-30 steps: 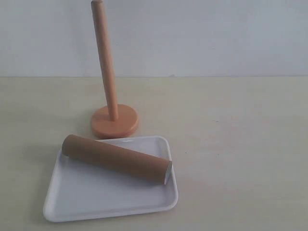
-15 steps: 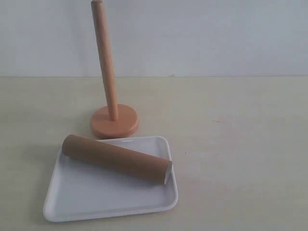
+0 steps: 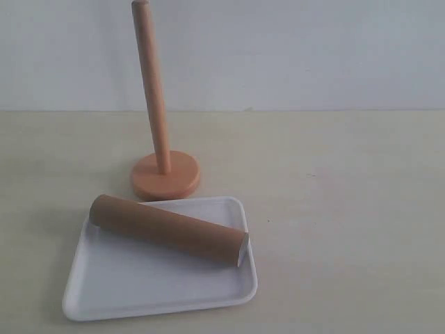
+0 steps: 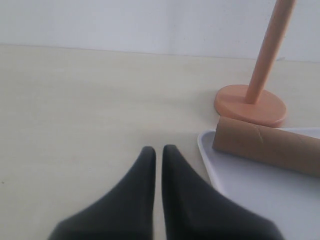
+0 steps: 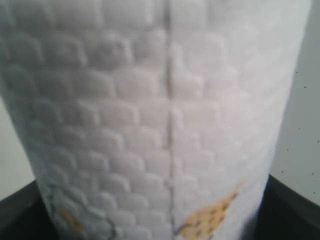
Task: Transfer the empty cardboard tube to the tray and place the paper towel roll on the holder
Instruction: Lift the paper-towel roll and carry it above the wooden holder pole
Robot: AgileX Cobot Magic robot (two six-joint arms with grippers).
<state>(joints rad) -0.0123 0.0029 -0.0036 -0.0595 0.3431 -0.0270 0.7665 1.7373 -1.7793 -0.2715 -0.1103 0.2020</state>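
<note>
The brown empty cardboard tube (image 3: 167, 229) lies slantwise across the white tray (image 3: 139, 289). Behind the tray stands the orange-tan holder (image 3: 165, 175), its dowel bare. Neither gripper shows in the exterior view. In the left wrist view my left gripper (image 4: 159, 149) is shut and holds nothing; it hovers over the table beside the tray (image 4: 260, 197), with the tube (image 4: 265, 145) and holder (image 4: 250, 102) beyond. The paper towel roll (image 5: 160, 110) fills the right wrist view, white and embossed with yellow prints. It sits between my right gripper's dark fingers (image 5: 292, 212), which are shut on it.
The pale beige table (image 3: 348, 209) runs back to a plain white wall (image 3: 313, 49). The holder's base nearly touches the tray's far rim. No other objects are in view.
</note>
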